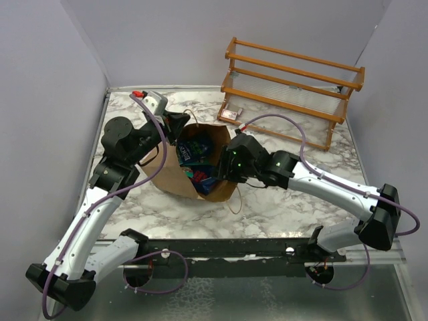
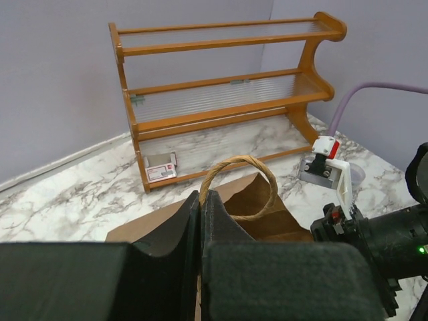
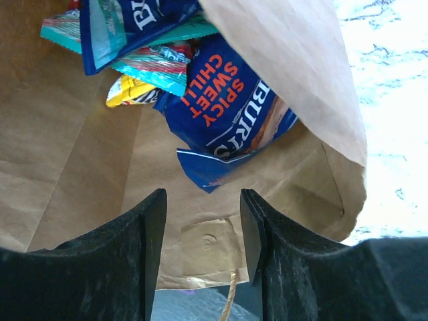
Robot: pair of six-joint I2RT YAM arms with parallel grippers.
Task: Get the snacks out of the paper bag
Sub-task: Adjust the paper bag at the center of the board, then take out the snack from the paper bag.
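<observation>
The brown paper bag lies in the middle of the table with its mouth open, and it fills the right wrist view. Snacks show inside: a blue packet, a teal one and a yellow one. My left gripper is at the bag's far rim, its jaws shut on the twisted handle loop. My right gripper is at the bag's mouth, open, with nothing between its fingers. The blue packet's corner lies just beyond the tips.
A wooden rack stands at the back right, also in the left wrist view. A small pale box with a red mark lies at its foot. The right arm and a purple cable are close on the right.
</observation>
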